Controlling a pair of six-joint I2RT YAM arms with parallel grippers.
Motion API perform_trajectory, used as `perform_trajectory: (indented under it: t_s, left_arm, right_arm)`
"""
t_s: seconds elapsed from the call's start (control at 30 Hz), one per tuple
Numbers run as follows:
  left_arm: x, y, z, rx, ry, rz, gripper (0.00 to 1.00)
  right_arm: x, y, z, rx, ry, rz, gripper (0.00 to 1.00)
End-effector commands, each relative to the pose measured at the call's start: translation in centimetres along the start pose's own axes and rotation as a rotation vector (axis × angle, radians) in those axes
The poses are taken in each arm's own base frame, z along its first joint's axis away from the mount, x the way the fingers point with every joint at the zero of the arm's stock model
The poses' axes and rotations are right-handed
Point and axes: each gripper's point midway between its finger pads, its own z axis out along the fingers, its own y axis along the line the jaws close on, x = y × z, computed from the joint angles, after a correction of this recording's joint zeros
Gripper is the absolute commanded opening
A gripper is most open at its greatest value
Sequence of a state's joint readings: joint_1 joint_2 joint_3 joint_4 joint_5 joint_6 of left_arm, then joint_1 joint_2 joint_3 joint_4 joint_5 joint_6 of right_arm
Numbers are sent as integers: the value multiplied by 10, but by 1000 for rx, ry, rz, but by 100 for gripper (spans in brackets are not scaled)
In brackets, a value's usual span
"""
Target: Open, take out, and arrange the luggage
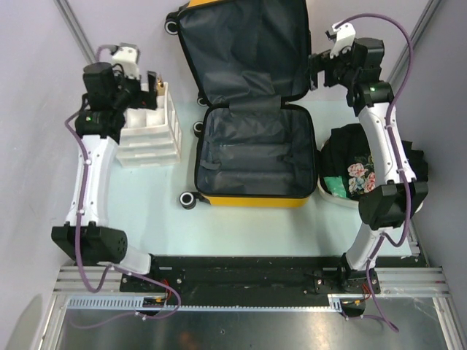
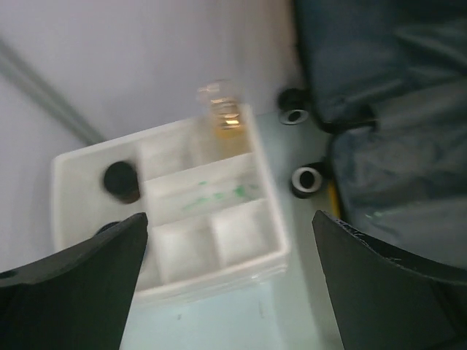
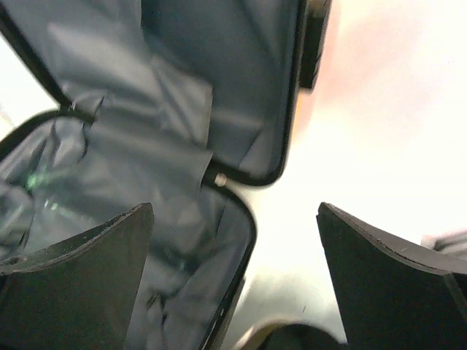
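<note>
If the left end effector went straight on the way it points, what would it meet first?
Most likely the white divided drawer unit, framed by the open left end effector; nothing shows in between, though depth is unclear.

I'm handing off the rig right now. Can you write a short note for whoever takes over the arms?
Left gripper: open, empty, above the white organiser left of the suitcase.
Right gripper: open, empty, by the right edge of the lid.
Suitcase: open mid-table, lid leaning up at the back; both halves show only grey lining.
Done: opened, apparently emptied. Dark clothes are in the tub; a small bottle is in the organiser.
Left: check the arrangement.
</note>
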State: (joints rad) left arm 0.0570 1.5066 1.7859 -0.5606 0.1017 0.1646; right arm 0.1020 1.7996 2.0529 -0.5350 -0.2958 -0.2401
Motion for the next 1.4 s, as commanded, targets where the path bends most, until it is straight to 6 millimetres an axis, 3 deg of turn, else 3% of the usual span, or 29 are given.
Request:
perform_trajectory:
  t_s: [0.0, 0.1, 0.23, 0.4, 0.6, 0.83, 1.03, 1.27, 1.37]
  left_arm:
    - [4, -67, -16, 201, -30, 164, 100]
    - [22, -106, -21, 301, -2, 184, 100]
    - [38, -128, -22, 365, 37, 120, 100]
    - [74, -156, -15, 476, 124, 78, 100]
    - [98, -182, -2, 582, 213, 9, 100]
    - [109, -205, 17, 617, 278, 13, 100]
    - [107, -227, 26, 639, 298, 2, 100]
    - [99, -232, 31, 608, 290, -2, 100]
    - [97, -234, 30, 607, 285, -1, 100]
  right_arm:
    - [-59, -23, 19, 94, -217, -78, 100]
    - [-73, -28, 33, 126, -293, -104, 100]
    - [-84, -24, 44, 120, -329, -109, 100]
    - [-71, -17, 55, 95, -303, -96, 100]
    - [-46, -10, 59, 62, -238, -28, 100]
    - [-12, -6, 51, 43, -162, 59, 100]
    - [17, 10, 40, 3, -95, 99, 100]
    - [35, 25, 19, -25, -57, 108, 100]
    - [34, 25, 11, -23, -62, 102, 100]
